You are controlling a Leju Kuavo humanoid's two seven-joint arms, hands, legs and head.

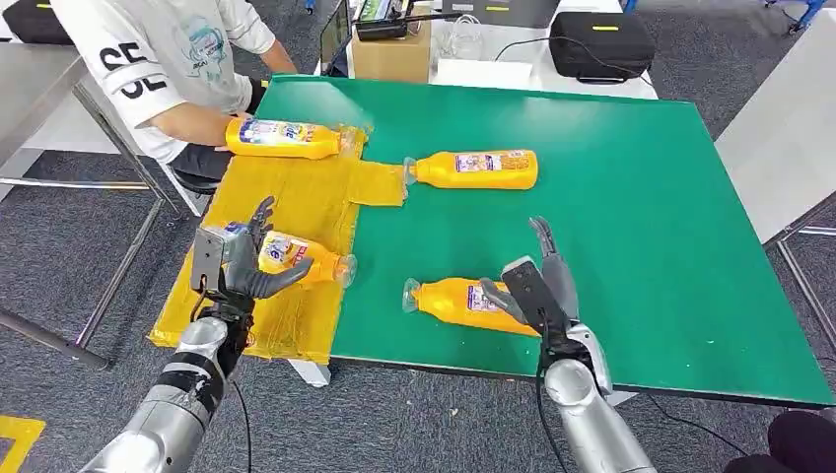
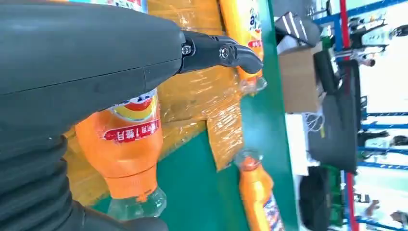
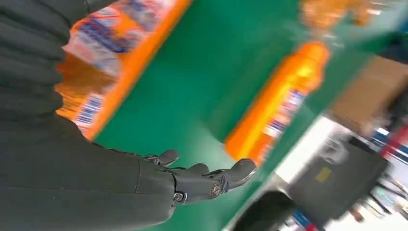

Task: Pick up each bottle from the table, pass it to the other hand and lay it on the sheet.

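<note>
The green table [image 1: 611, 197] has a yellow sheet [image 1: 296, 197] on its left side; the left hand [image 1: 237, 261] holds one orange bottle [image 1: 301, 258] over the sheet; the right hand [image 1: 542, 281] is spread wide, holding nothing, beside another bottle [image 1: 458, 301] lying on the green.

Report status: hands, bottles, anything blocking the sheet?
Left hand grips a bottle over the yellow sheet. Right hand open, beside the near bottle on the green table. A person's arm at the sheet's far edge.

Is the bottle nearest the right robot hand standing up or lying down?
Lying down. The bottle rests on its side on the green table, clear cap pointing toward the yellow sheet, beside the open right robot hand.
</note>
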